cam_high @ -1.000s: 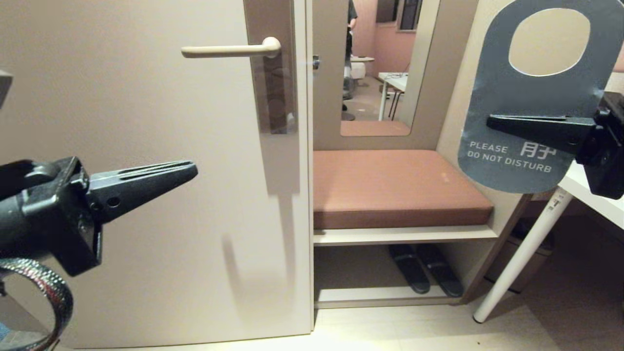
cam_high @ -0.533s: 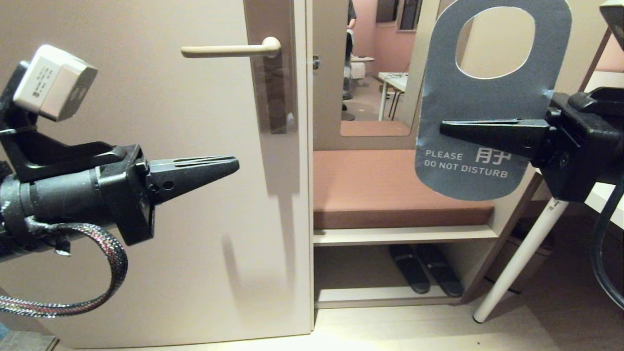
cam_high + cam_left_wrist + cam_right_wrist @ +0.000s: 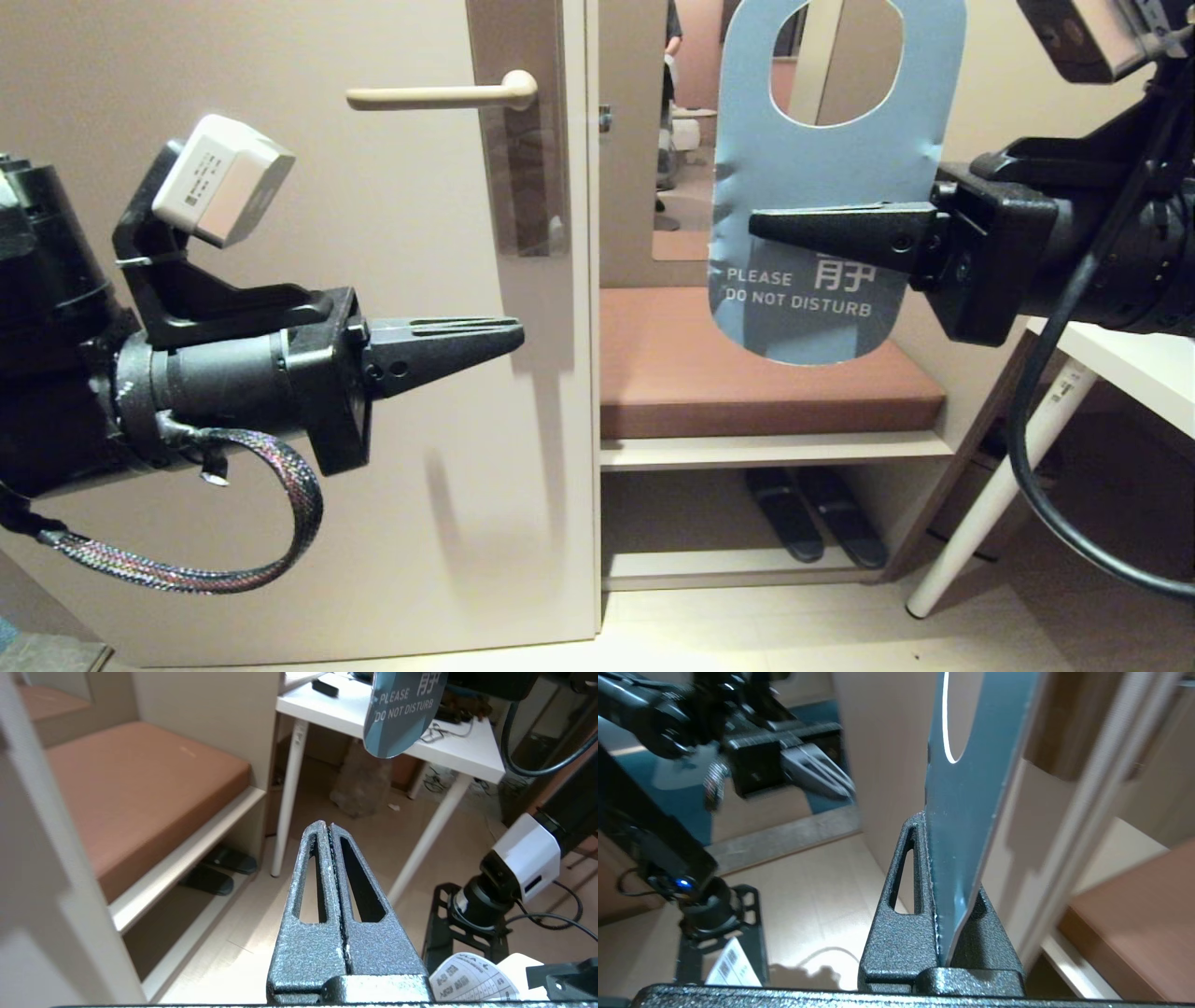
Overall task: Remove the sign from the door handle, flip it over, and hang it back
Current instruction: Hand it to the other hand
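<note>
Sign (image 3: 831,187) now leftward, pinched in right gripper (image 3: 758,224); left gripper (image 3: 515,334) closed, empty.

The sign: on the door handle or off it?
Off. The right gripper holds the sign in the air; the door handle is bare.

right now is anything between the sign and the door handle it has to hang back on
Nothing visible. The right gripper holds the sign in open air, right of the door handle; the left gripper sits lower.
</note>
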Controlling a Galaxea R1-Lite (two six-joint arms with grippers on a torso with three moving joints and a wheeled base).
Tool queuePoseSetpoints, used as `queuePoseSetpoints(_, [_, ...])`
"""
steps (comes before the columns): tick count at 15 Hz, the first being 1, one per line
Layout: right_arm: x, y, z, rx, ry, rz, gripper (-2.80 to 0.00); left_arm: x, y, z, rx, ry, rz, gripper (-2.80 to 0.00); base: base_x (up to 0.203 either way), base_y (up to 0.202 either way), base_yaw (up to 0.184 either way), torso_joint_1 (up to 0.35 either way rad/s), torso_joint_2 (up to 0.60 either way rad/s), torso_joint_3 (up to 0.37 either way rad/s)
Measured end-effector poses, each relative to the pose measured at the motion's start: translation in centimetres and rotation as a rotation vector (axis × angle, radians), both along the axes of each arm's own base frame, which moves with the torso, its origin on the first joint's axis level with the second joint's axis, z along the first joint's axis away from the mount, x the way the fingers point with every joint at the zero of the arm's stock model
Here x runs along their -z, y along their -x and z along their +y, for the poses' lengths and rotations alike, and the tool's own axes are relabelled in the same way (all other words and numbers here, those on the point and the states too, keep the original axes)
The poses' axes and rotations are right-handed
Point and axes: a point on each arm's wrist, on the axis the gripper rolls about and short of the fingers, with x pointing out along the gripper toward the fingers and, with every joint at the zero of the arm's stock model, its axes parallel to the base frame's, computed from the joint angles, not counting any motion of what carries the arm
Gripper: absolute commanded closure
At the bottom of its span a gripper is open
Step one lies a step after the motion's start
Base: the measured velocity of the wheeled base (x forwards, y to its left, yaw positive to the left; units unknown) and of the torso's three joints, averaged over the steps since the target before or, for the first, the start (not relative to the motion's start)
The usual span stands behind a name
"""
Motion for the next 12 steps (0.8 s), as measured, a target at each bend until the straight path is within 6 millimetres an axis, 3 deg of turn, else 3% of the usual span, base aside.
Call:
queuePoseSetpoints(6, [0.7,0.0,2.0,-0.065,0.000,0.021,0.00,0.7,-0.8,-1.2,0.030,0.002,-0.008,0.00,0.000,0.000,0.000,0.000,0.00,0.000])
queuePoseSetpoints(12, [1.1,0.2,2.6,-0.085,0.008,0.032,0.00,1.3,-0.8,-2.1,0.062,-0.007,0.004,0.00,0.000,0.000,0.000,0.000,0.00,0.000])
